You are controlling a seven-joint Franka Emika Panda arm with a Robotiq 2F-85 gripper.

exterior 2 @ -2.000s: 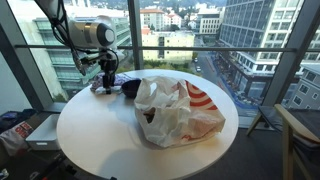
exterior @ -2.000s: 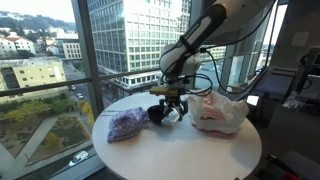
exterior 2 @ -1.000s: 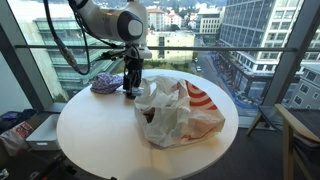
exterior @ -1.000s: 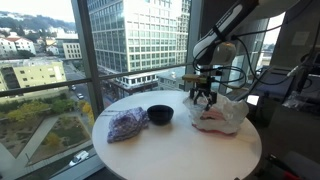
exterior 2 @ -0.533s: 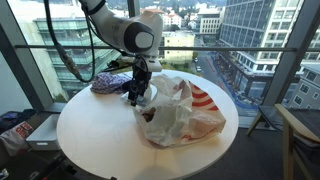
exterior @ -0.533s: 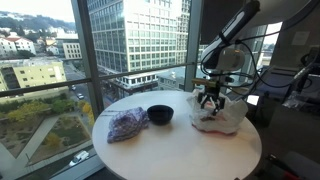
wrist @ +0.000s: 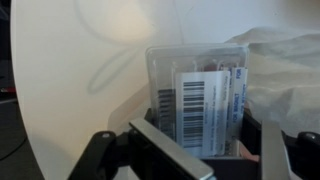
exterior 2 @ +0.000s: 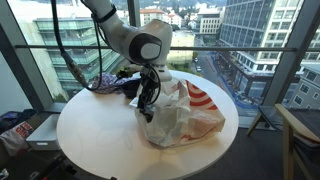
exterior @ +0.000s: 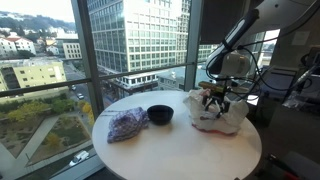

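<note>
Barcoded packet [wrist: 197, 88], clamped in end effector [wrist: 207, 140]

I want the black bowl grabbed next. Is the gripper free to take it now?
Probably not yet: the gripper is shut on a clear barcoded box over the plastic bag, though the black bowl stands uncovered.

The round white table [exterior: 170, 150] carries a purple net bag [exterior: 126, 124], a black bowl [exterior: 160, 114] beside it, and a white plastic bag [exterior: 222, 118].
</note>
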